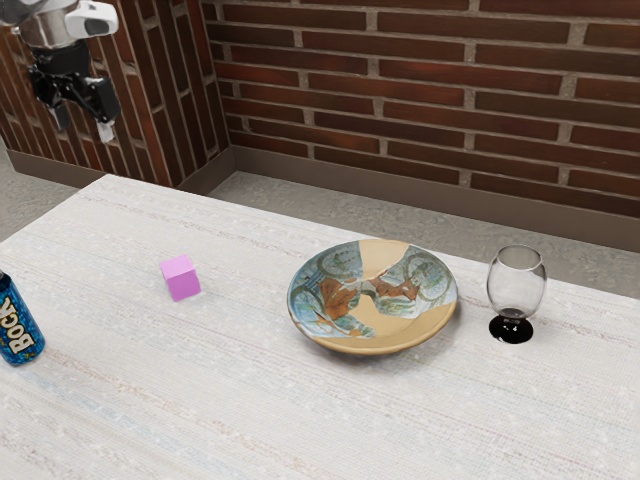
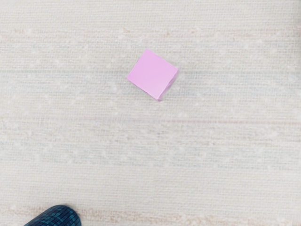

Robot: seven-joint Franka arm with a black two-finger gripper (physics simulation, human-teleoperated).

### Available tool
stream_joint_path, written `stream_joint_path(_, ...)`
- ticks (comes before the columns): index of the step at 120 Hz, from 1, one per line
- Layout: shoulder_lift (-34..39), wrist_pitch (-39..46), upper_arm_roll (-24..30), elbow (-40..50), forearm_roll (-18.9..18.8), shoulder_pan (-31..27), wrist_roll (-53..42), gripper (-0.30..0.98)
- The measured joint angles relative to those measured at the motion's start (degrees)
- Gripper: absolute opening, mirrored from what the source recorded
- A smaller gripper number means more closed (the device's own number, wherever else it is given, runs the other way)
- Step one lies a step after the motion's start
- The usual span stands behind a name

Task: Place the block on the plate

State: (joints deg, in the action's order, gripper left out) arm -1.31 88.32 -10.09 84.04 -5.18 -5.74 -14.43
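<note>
- The pink, smooth, cube-shaped block [image 1: 180, 278] rests on the whitish, wood-grained tabletop [image 1: 235, 400], between the blue-labelled bottle [image 1: 18, 325] and the wide, patterned ceramic plate [image 1: 374, 296], touching neither.
- The black two-finger end effector [image 1: 83, 124] hangs well above the tabletop, its fingers spread with nothing between them.
- The step in hand looks to be the approach to the block; grasp, carry and release are all to do.
- The next move calls for centring over the block and coming down with the fingers apart. The wrist view shows the block's edges aslant to the hand, so a turn of the wrist would probably help the fingers meet two flat sides.
- The exterior view gives the destination: the plate with its raised rim, and beside it the clear, dark-footed stemmed glass [image 1: 516, 285], which a wide carry could knock.
- The wrist view gives the block's top face from above, and well away from it a dark blue, rounded, checkered shape [image 2: 57, 217], perhaps part of the bottle; I can't be sure.
</note>
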Motion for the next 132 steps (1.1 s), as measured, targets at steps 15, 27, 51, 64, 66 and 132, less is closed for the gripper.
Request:
stream_joint_path(15, -1.07, 0.51, -0.18, 0.90, 0.87, 6.74, -1.02, 0.69)
stream_joint_path(27, -4.31, 3.66, 0.09, 3.44, 1.74, 9.68, -3.10, 0.68)
stream_joint_path(51, -12.34, 11.98, 2.16, 5.57, 2.82, 1.42, -10.17, 0.69)
stream_joint_path(64, -16.72, 15.87, 3.66, 5.45, 3.47, -1.37, -14.65, 0.69)
stream_joint_path(66, -17.31, 16.46, 4.11, 5.43, 3.55, -1.93, -15.36, 0.69)
stream_joint_path(132, -28.30, 28.26, 10.49, 6.52, 4.03, -10.52, -34.16, 0.69)
